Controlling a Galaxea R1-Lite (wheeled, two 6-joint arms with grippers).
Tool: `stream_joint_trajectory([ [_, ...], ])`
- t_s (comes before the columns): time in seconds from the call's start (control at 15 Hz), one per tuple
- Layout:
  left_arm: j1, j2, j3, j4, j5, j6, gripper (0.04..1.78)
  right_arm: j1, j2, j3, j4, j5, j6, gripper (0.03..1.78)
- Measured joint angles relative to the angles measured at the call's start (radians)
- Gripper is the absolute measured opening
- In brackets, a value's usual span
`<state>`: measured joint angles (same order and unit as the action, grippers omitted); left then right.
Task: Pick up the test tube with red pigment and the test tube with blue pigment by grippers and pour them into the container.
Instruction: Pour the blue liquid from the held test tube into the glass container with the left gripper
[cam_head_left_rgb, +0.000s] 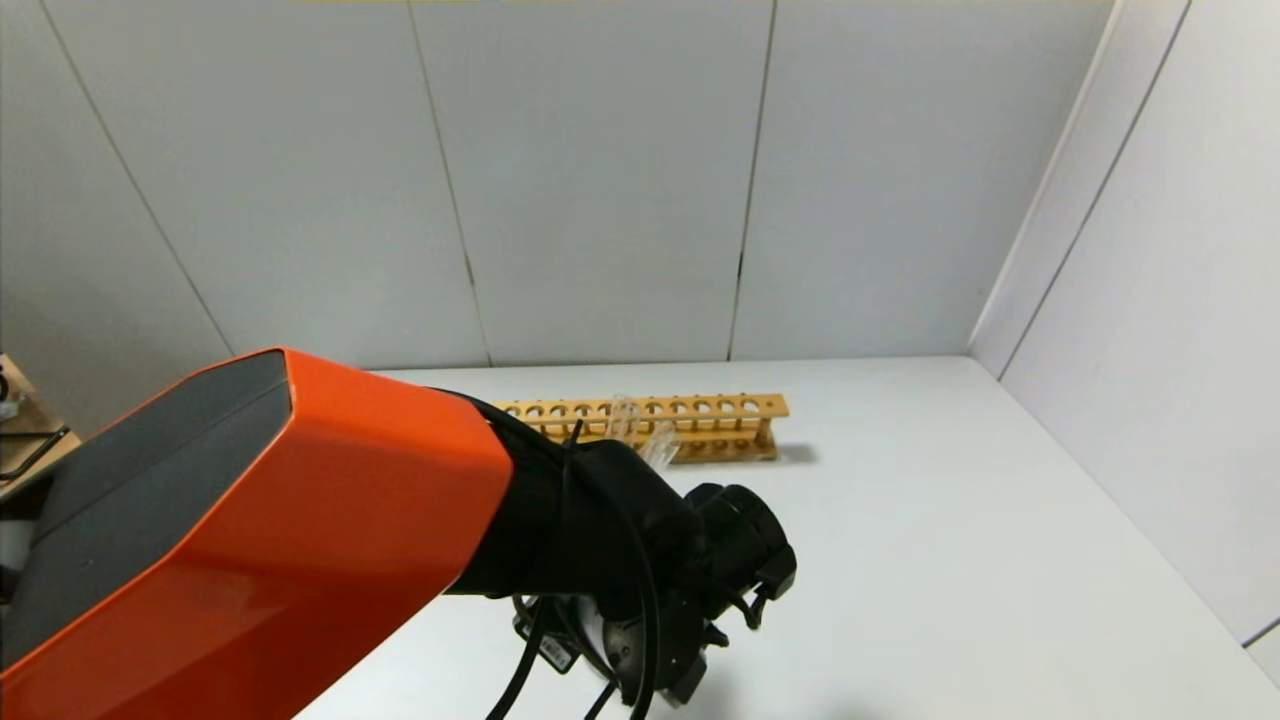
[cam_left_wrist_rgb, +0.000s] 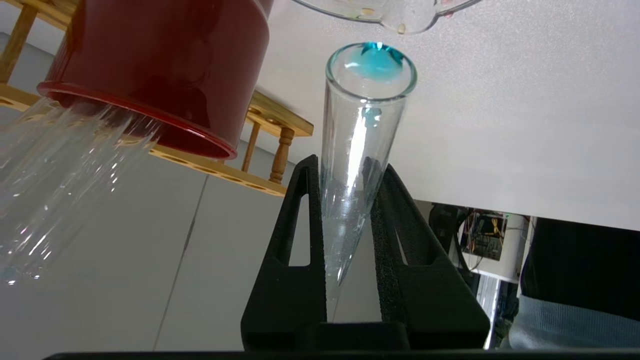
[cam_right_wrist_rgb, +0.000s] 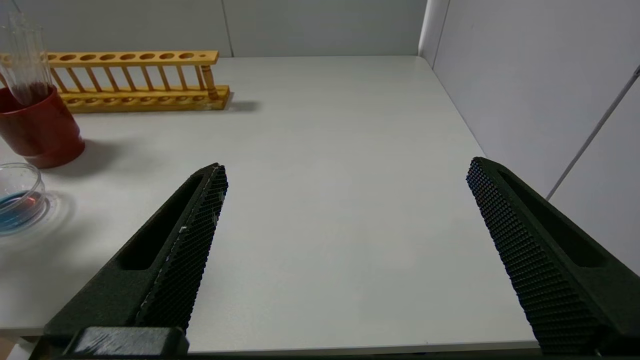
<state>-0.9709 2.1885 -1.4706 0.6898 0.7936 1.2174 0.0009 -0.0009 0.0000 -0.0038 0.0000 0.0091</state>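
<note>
Left gripper (cam_left_wrist_rgb: 350, 185) clamped shut on the test tube with blue pigment (cam_left_wrist_rgb: 362, 145), both black fingers (cam_left_wrist_rgb: 300, 240) pressing the glass near its narrow end, tube mouth pointing away from the wrist. Teal liquid pooled at the mouth end, right at the rim, so tube turned mouth-down or close to it. Just beyond that mouth, the container (cam_left_wrist_rgb: 400, 15), its spout almost touching the tube lip; in the right wrist view, same container (cam_right_wrist_rgb: 17, 197) holding blue liquid with a trace of red. Beside the gripper, off to one side of the held tube, dark red cup (cam_left_wrist_rgb: 160, 70) with several clear tubes (cam_left_wrist_rgb: 60, 170) sticking out of it, and wooden rack (cam_left_wrist_rgb: 272, 125) past the cup. In the head view, left arm (cam_head_left_rgb: 260, 520) stretched across the table (cam_head_left_rgb: 950, 520), wrist bent down, blocking container and cup; fingers themselves hidden there. Test tube with red pigment possibly among the tubes in the cup (cam_right_wrist_rgb: 40, 130), hard to tell apart.

Right gripper (cam_right_wrist_rgb: 345, 235) raised near the table's near edge, fingers spread wide with nothing between them, well apart from the container, rack (cam_right_wrist_rgb: 135, 80) far ahead of it.
</note>
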Motion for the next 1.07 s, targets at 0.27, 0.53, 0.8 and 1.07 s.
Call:
stream_joint_trajectory([
  [0.27, -0.001, 0.005, -0.013, 0.023, 0.005, -0.001, 0.33, 0.0, 0.0, 0.0, 0.0, 0.0, 0.0, 1.75],
  [0.53, -0.001, 0.006, -0.014, 0.031, 0.005, -0.001, 0.33, 0.0, 0.0, 0.0, 0.0, 0.0, 0.0, 1.75],
  [0.8, -0.001, -0.001, -0.015, 0.077, 0.006, 0.0, 0.33, 0.0, 0.0, 0.0, 0.0, 0.0, 0.0, 1.75],
  [1.07, 0.0, -0.008, -0.022, 0.102, 0.013, -0.003, 0.33, 0.0, 0.0, 0.0, 0.0, 0.0, 0.0, 1.75],
])
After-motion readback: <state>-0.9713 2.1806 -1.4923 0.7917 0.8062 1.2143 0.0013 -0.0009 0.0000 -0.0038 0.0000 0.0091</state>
